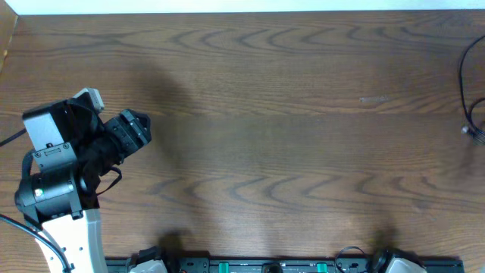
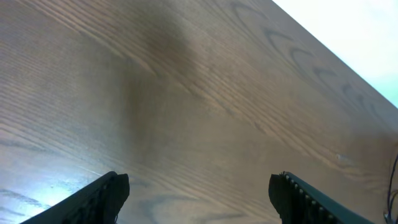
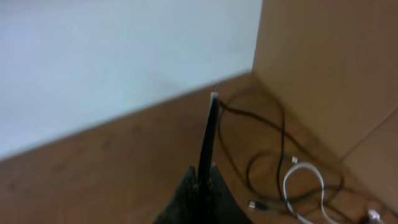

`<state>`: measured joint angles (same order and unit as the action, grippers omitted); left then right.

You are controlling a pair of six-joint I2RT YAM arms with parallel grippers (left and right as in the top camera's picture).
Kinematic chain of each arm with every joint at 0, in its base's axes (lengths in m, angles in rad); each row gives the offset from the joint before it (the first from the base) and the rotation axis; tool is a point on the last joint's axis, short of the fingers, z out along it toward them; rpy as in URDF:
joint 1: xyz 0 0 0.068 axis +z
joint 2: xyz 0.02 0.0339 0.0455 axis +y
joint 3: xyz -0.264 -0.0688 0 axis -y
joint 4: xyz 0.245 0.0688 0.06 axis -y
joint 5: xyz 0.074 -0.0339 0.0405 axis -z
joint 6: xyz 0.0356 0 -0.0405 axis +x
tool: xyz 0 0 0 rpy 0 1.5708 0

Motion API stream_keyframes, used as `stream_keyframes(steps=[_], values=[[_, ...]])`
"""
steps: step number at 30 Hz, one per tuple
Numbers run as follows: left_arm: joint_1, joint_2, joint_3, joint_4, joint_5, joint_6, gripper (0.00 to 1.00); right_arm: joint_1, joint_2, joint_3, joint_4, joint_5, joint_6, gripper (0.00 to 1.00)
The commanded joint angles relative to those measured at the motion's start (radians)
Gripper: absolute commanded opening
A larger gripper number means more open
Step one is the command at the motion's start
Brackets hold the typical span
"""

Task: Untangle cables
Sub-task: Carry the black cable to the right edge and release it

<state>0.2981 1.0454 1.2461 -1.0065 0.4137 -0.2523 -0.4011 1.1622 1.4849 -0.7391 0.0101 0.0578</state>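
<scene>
Black and white cables (image 3: pixel 284 140) tangled | left fingers (image 2: pixel 93 202) apart | right fingers (image 3: pixel 208 137) together

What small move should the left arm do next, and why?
Probably shift the left end effector rightward, toward the cables at the right edge of the table. It is open over bare wood, holding nothing, while a black cable and a white cable lie looped together ahead of the right end effector, which looks shut. Whether it reaches that far is unclear.
</scene>
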Motion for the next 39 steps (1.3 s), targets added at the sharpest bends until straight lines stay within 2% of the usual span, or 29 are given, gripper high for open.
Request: stream_keyframes(steps=[1, 6, 10, 17, 22, 30, 31, 32, 33, 34, 37, 39], values=[[-0.003, 0.000, 0.016, -0.014, 0.005, 0.031, 0.78, -0.005, 0.073, -0.006, -0.037, -0.010, -0.064, 0.01], [-0.003, 0.000, 0.016, -0.050, 0.005, 0.065, 0.78, -0.035, 0.190, -0.006, -0.052, 0.017, -0.050, 0.01], [-0.003, 0.000, 0.016, -0.079, 0.005, 0.077, 0.78, -0.145, 0.288, -0.006, 0.002, 0.003, 0.034, 0.01], [-0.003, 0.000, 0.016, -0.109, 0.006, 0.129, 0.78, -0.366, 0.444, -0.006, 0.174, -0.257, 0.110, 0.01], [-0.004, 0.000, 0.016, -0.111, 0.006, 0.146, 0.78, -0.468, 0.544, -0.006, 0.229, -0.294, 0.158, 0.01], [-0.134, 0.027, 0.014, -0.100, 0.004, 0.219, 0.78, -0.648, 0.698, -0.006, 0.227, -0.267, 0.328, 0.02], [-0.149, 0.033, 0.014, -0.095, 0.004, 0.219, 0.78, -0.668, 0.709, -0.006, 0.225, -0.295, 0.336, 0.15], [-0.159, 0.037, 0.014, -0.089, 0.004, 0.219, 0.78, -0.677, 0.715, -0.006, 0.225, -0.319, 0.336, 0.36], [-0.172, 0.041, 0.014, -0.079, 0.004, 0.219, 0.78, -0.690, 0.720, -0.006, 0.224, -0.363, 0.338, 0.83], [-0.183, 0.046, 0.014, -0.068, 0.005, 0.219, 0.78, -0.697, 0.721, -0.006, 0.217, -0.393, 0.339, 0.99], [-0.214, 0.059, 0.014, -0.054, 0.004, 0.219, 0.78, -0.697, 0.721, -0.006, 0.099, -0.387, 0.425, 0.99], [-0.223, 0.061, 0.014, -0.055, 0.005, 0.223, 0.78, -0.689, 0.721, -0.006, -0.011, -0.332, 0.549, 0.99]])
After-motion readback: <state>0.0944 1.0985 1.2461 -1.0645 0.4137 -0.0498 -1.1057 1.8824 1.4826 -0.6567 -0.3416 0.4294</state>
